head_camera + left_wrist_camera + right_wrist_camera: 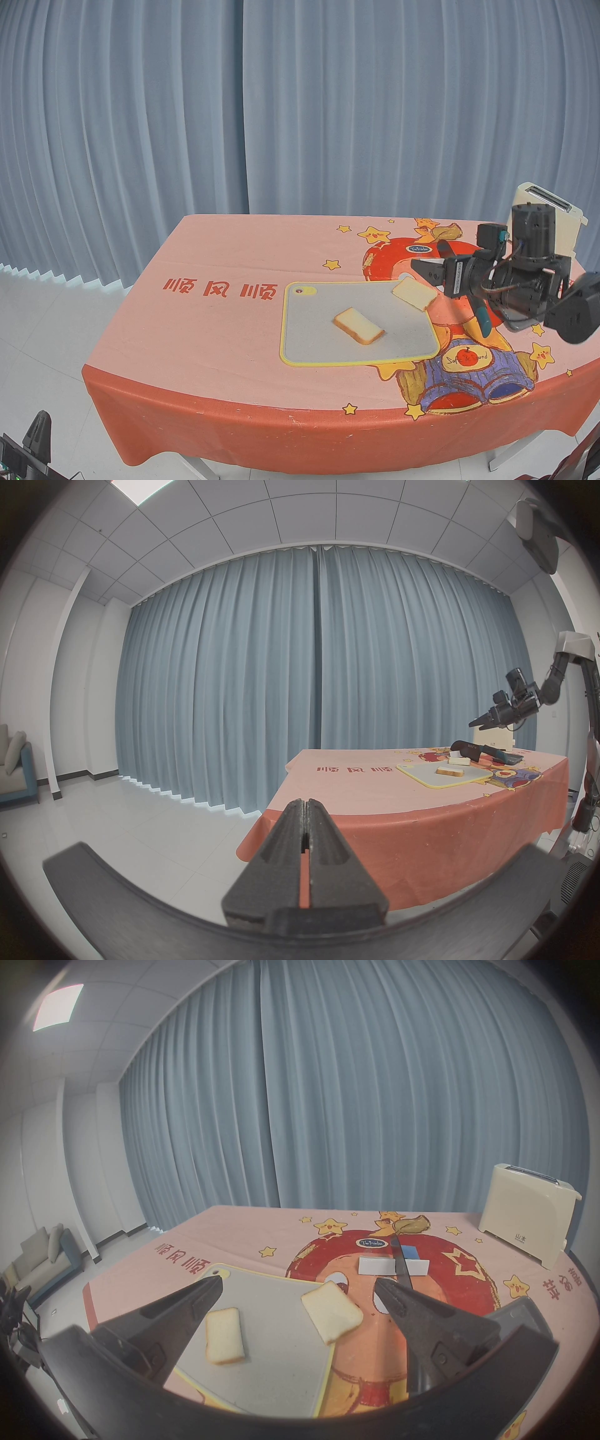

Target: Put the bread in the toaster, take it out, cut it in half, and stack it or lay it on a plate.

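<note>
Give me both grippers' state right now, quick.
Left gripper: shut, holding nothing.
Right gripper: open, holding nothing.

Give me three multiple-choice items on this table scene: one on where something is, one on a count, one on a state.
1. Where does the toaster stand?
A) on the table, at its far right
B) on the floor
C) on a shelf

2. How many pieces of bread lie out?
A) one
B) two
C) four

3. How is the right hand?
A) shut on a slice
B) shut, empty
C) open, empty

Key:
1 A: it stands by the table's far right edge.
2 B: one piece lies mid cutting board, and the other overhangs its far right corner.
3 C: its fingers are spread above the board with nothing between them.
</note>
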